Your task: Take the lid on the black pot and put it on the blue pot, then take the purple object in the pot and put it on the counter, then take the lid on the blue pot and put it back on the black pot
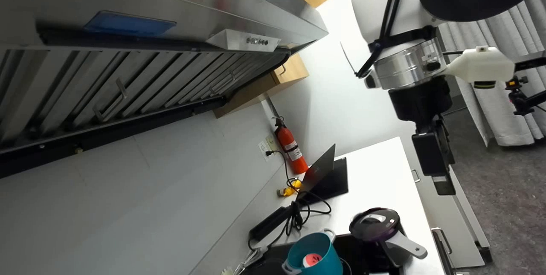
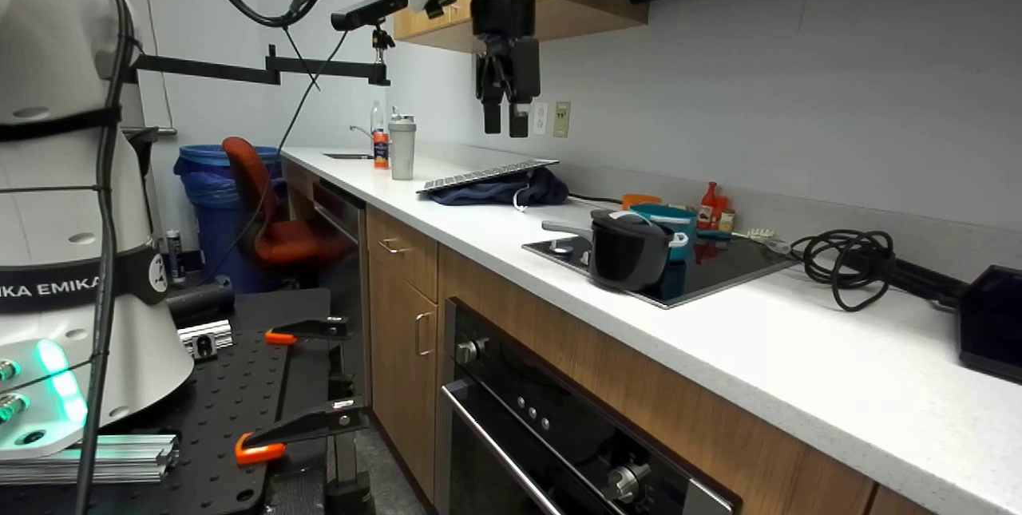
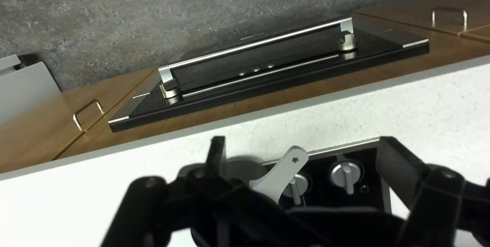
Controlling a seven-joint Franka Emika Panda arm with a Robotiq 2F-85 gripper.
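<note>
The lid (image 1: 370, 228) sits on the black pot, and it also shows in an exterior view (image 2: 631, 224). The black pot (image 2: 629, 263) stands at the front of the cooktop with its light-grey side handle (image 3: 282, 170). The blue pot (image 1: 329, 261) stands uncovered behind it (image 2: 671, 213), holding a round pink-red object (image 1: 312, 259). Something purple shows through the lid that covers the black pot's inside. My gripper (image 1: 443, 185) is open and empty, high above the counter (image 2: 798, 363), seen also in an exterior view (image 2: 505, 122) and the wrist view (image 3: 302, 141).
The black cooktop (image 2: 718, 267) has knobs (image 3: 345, 176) at its front. A range hood (image 1: 149, 49) hangs above. A keyboard (image 2: 487, 176), small bottles (image 2: 709, 207) and coiled cable (image 2: 846, 259) lie around the pots. A fire extinguisher (image 1: 292, 149) stands against the wall.
</note>
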